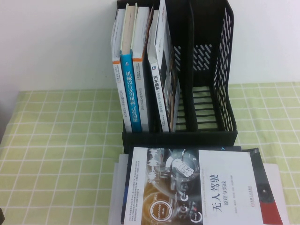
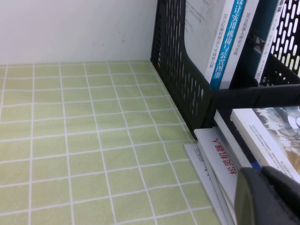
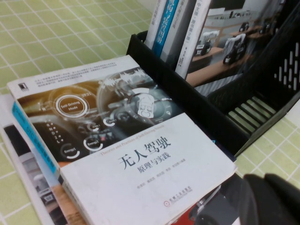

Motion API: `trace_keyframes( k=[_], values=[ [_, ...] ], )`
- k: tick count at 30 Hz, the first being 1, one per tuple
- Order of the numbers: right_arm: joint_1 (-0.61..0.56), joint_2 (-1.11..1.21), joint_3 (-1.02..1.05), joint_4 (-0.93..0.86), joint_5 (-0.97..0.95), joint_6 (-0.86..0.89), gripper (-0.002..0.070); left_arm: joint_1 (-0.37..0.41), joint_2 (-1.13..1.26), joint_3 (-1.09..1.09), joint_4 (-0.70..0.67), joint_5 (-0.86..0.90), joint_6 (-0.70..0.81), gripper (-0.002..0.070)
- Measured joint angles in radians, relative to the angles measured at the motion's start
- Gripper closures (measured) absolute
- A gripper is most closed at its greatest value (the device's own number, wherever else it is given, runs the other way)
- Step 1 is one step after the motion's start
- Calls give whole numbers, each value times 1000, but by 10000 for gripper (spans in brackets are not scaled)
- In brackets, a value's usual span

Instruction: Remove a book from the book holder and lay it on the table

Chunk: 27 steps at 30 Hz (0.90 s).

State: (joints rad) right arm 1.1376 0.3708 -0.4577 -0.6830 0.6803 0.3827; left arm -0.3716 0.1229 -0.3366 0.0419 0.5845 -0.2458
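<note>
The book (image 1: 197, 187), half white with a black title and half dark with ring graphics, lies flat on top of a stack of books on the table (image 1: 61, 154), in front of the black book holder (image 1: 220, 70). It also shows in the right wrist view (image 3: 117, 140) and at the edge of the left wrist view (image 2: 272, 126). Neither gripper shows in the high view. My left gripper (image 2: 261, 169) is shut and empty, out to the left of the stack. My right gripper (image 3: 264, 178) is shut and empty, out to the right of the stack.
Several books stand in the holder's left compartment, among them a blue-spined one (image 1: 130, 93), and one book leans in the middle compartment (image 1: 161, 84). Under the book lie other books, one white with red characters (image 2: 225, 168). A white wall stands behind.
</note>
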Motion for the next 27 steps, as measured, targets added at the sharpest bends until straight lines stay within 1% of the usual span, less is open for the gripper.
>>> trace_keyframes(
  k=[20,23,25,27],
  values=[
    [0,0,0,-1,0,5,678,0,0,20,-17,-8,11,678],
    [0,0,0,-1,0,5,678,0,0,60,27,-9,55,678],
    [0,0,0,-1,0,5,678,5,0,91,55,-23,20,678],
    [0,0,0,-1,0,5,678,31,0,133,81,-74,-60,678]
  ],
)
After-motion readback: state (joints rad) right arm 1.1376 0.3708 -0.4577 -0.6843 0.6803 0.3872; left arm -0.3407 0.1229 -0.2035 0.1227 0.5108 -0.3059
